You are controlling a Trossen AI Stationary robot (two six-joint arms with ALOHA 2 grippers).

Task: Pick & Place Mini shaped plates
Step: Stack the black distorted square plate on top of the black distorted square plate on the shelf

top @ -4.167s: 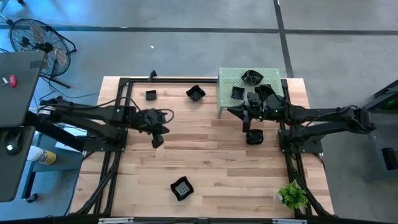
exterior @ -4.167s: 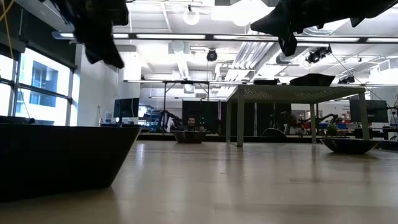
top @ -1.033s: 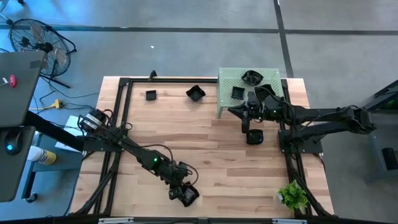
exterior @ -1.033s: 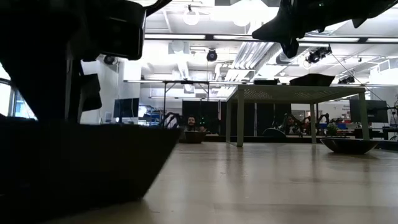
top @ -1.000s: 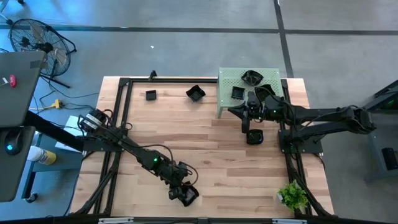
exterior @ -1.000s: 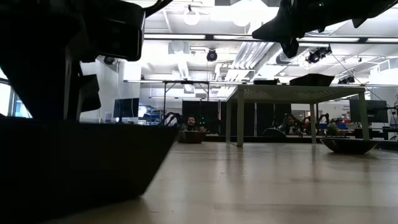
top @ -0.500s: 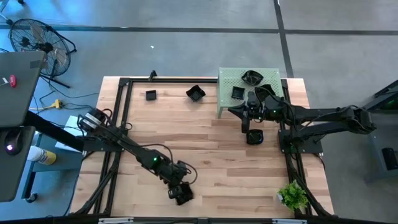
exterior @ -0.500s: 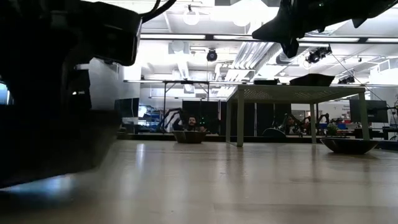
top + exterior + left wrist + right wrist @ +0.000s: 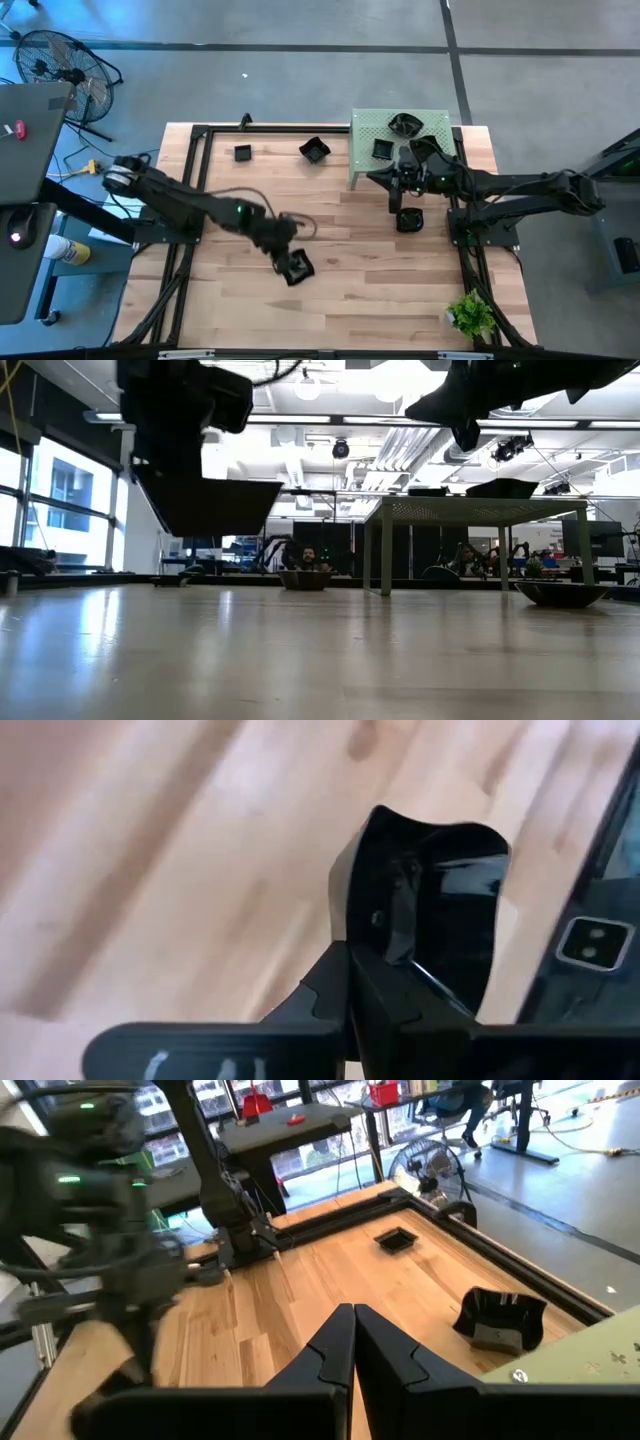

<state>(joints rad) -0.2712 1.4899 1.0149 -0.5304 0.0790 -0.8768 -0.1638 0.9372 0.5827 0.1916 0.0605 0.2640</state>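
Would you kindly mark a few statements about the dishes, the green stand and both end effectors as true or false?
1. The left end effector is shut on a black dish lifted off the table. True.
2. The green stand holds no dishes. False: black dishes sit on it.
3. The right end effector is shut and holds nothing. True.
4. The potted plant stands on the stand. False: it stands at the table's near right corner.
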